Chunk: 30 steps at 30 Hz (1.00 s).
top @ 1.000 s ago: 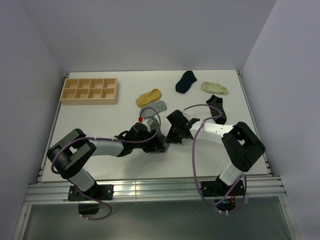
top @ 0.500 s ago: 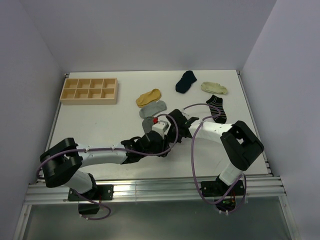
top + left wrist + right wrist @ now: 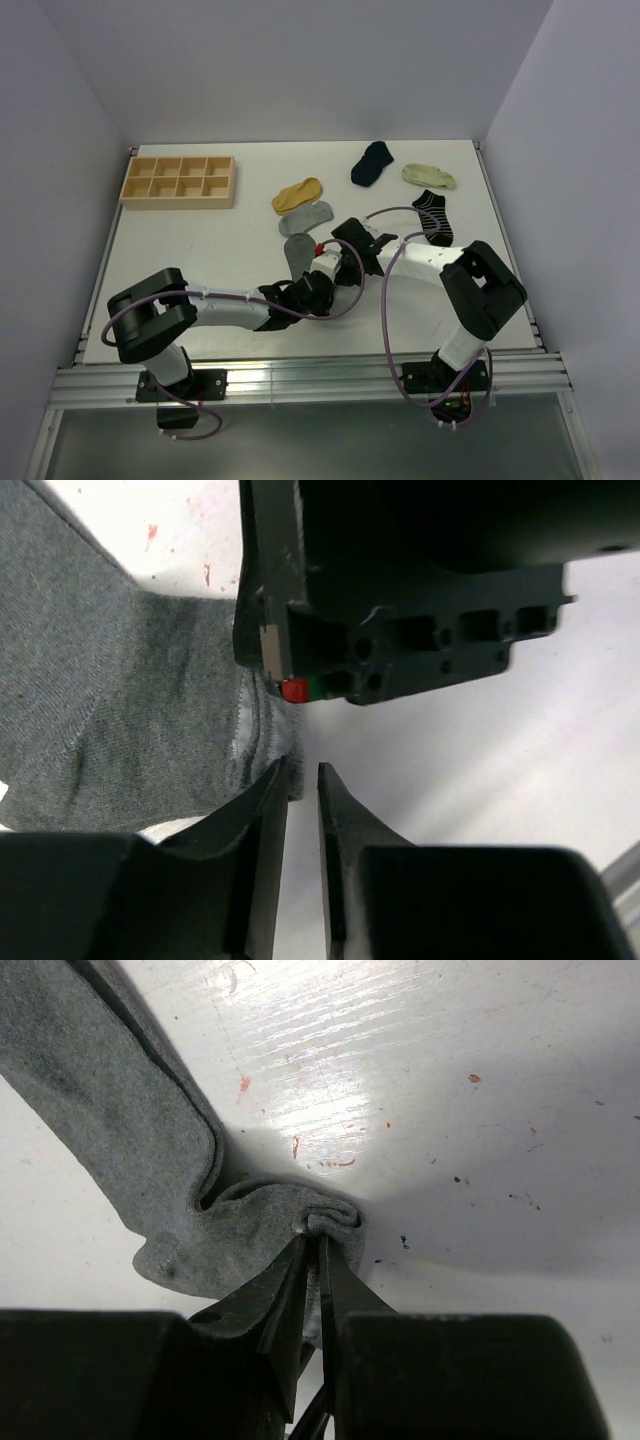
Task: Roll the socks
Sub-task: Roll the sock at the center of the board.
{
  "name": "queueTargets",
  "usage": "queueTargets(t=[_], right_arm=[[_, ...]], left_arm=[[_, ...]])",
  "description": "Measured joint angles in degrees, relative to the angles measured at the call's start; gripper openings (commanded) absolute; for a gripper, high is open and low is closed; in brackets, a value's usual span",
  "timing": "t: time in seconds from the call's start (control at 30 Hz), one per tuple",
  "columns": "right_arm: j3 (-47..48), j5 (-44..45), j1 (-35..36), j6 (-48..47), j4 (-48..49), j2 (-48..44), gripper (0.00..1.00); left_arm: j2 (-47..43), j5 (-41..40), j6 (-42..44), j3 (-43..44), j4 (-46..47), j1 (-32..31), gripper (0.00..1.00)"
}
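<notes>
Jaws on your left gripper (image 3: 300,770) stand a narrow slit apart. Bare table (image 3: 480,780) shows through the gap and nothing is clamped between them. One fingertip (image 3: 272,780) sits right at the edge of the dark grey sock (image 3: 130,700), which spreads flat to that side in your left wrist view. Just beyond the fingertips, the black body of the other arm's tool fills the upper part of that view.

Your right gripper (image 3: 313,1245) is clenched on a bunched fold at one end of the same sock. The fabric puckers up between the tips and the rest of it trails away flat across the table.

From above, you see that sock near the middle of the table, just in front of the light grey sock (image 3: 308,216), with both tools meeting at its near end.

Far left at the back stands the wooden tray (image 3: 180,203). To its right lies the mustard-yellow sock (image 3: 297,193), touching the light grey one. Then come the navy sock (image 3: 372,163), the cream sock (image 3: 428,176) and the striped sock (image 3: 434,216), well apart from the grippers.
</notes>
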Motion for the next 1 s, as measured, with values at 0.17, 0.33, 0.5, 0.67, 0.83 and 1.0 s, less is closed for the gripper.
queueTargets(t=[0.17,0.33,0.5,0.67,0.83,1.0], right_arm=[[-0.3,-0.4,0.0,0.0,0.5,0.0,0.16],[-0.3,-0.8,0.0,0.1,0.9,0.0,0.16],[-0.3,-1.0,0.0,0.1,1.0,0.1,0.16],[-0.3,-1.0,0.0,0.0,1.0,0.1,0.16],[-0.2,-1.8,0.0,0.0,1.2,0.6,0.16],[0.1,-3.1,0.0,0.0,1.8,1.2,0.17]], left_arm=[[1.3,-0.8,-0.6,-0.2,0.1,0.0,0.21],[0.6,-1.9,-1.8,-1.4,0.5,0.0,0.31],[-1.9,-3.8,-1.0,-1.6,-1.2,-0.8,0.45],[-2.2,-7.1,2.4,-0.2,-2.5,-3.8,0.51],[-1.3,-11.0,6.5,2.4,-3.4,-6.1,0.5],[0.9,-14.1,9.6,3.6,-4.2,-6.9,0.45]])
